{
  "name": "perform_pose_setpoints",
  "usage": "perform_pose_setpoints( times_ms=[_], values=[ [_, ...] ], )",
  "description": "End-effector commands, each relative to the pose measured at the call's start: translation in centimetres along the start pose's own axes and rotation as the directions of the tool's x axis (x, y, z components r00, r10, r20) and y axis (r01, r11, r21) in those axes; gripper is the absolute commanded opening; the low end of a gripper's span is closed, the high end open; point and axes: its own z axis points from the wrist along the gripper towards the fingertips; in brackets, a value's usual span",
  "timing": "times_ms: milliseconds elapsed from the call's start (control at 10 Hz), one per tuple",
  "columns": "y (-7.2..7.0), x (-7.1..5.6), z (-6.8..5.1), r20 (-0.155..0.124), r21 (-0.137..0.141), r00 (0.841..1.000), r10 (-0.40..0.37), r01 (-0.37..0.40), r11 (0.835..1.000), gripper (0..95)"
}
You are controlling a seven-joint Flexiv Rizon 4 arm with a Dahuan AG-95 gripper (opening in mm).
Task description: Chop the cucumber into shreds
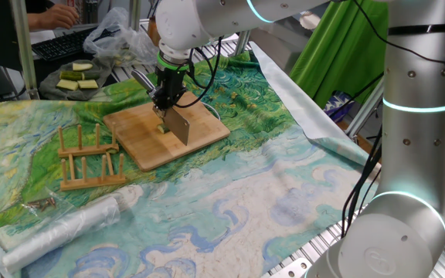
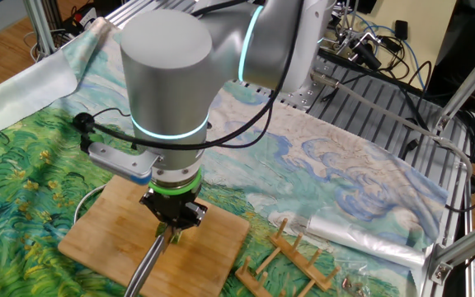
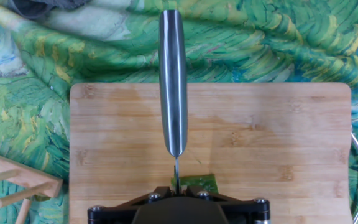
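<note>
Wooden board (image 1: 165, 133) flat on painted cloth (image 1: 230, 201). Wooden rack (image 1: 90, 158) just beside board's left edge, pegs upright. Rolled clear plastic (image 1: 64, 228) near rack, toward cloth's front edge. Dark plastic bag with pale slabs (image 1: 77, 79) at far left, crumpled bag (image 1: 119, 35) behind.

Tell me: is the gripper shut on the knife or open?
Shut on the knife. The gripper points down with its jaws closed around the knife, whose blade stands on edge over the wooden board.
</note>
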Motion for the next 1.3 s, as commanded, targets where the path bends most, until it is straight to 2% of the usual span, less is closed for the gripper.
perform_pose_setpoints(
  times_ms=[100, 300, 500, 600, 700, 800, 900, 1100, 1300],
  values=[
    [0.0, -0.1, 0.1, -0.004, -0.004, 1.0, 0.002, -0.002, 1.0, 0.0],
    [0.0, -0.1, 0.6, -0.003, -0.01, 1.0, 0.002, -0.002, 1.0, 0.0],
    [0.2, -0.1, 3.0, 0.017, -0.018, 1.0, -0.004, 0.005, 1.0, 0.0],
    [0.2, 0.0, 4.1, 0.033, -0.033, 0.999, 0.002, -0.001, 0.999, 0.0],
    [0.3, 0.0, 4.5, 0.038, -0.038, 0.999, 0.008, -0.007, 0.999, 0.0],
    [0.4, 0.0, 4.0, 0.023, -0.057, 1.0, 0.016, -0.015, 0.998, 0.0],
    [0.4, -0.2, 3.6, 0.023, -0.04, 1.0, 0.012, -0.011, 0.999, 0.0],
    [0.3, -0.5, 2.1, -0.006, -0.029, 1.0, 0.009, -0.009, 1.0, 0.0],
    [0.3, -0.5, 1.8, -0.01, -0.023, 1.0, 0.013, -0.013, 1.0, 0.0]
  ],
)
